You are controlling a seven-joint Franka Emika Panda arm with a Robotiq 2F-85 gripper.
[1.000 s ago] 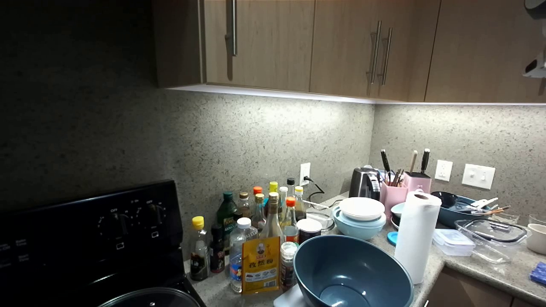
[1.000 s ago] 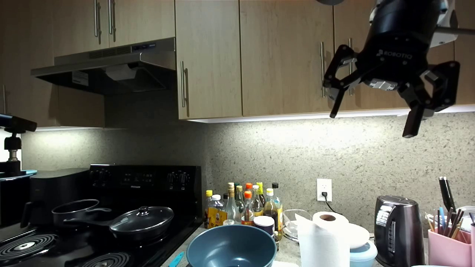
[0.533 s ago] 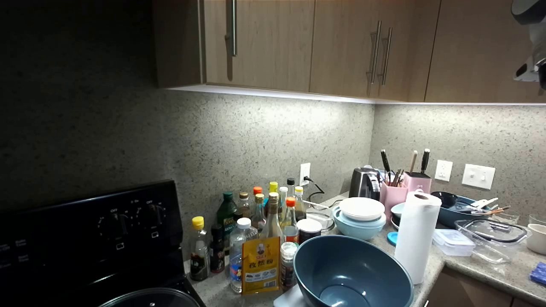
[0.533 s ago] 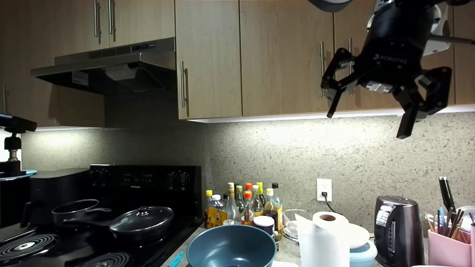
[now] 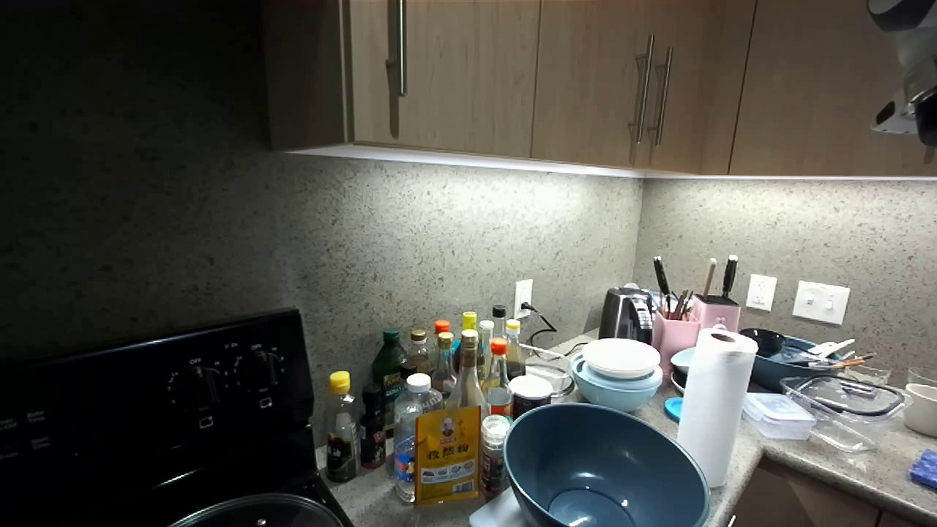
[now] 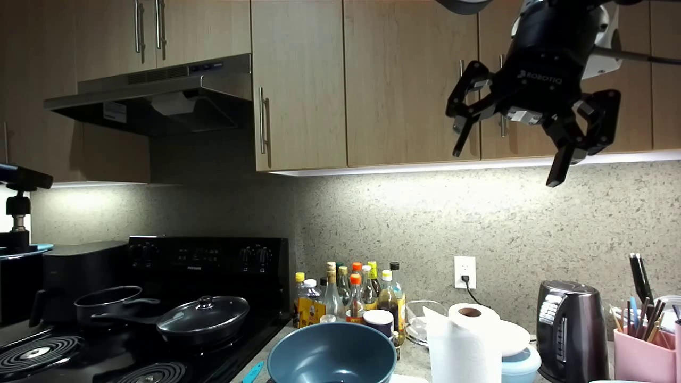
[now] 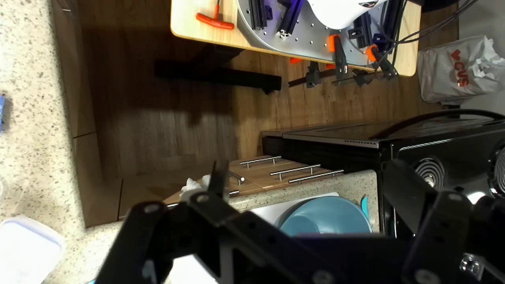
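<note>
My gripper is black, with its two fingers spread wide and nothing between them. In an exterior view it hangs in the air in front of the upper cabinets, tilted, fingertips pointing down. Its fingers also show in the wrist view, blurred. Between and below them lies the large blue bowl, standing well below the gripper on the counter; the bowl shows in both exterior views and looks empty. A paper towel roll stands beside the bowl. The gripper touches nothing.
Several sauce bottles stand behind the bowl. A kettle and a pink utensil holder stand further along. A stove with a lidded pan is at the other side, under a range hood. The wrist view shows a wooden table.
My gripper has moved to the left and slightly up in an exterior view, staying open. The arm shows further into frame at the upper right. The counter objects have not moved.
</note>
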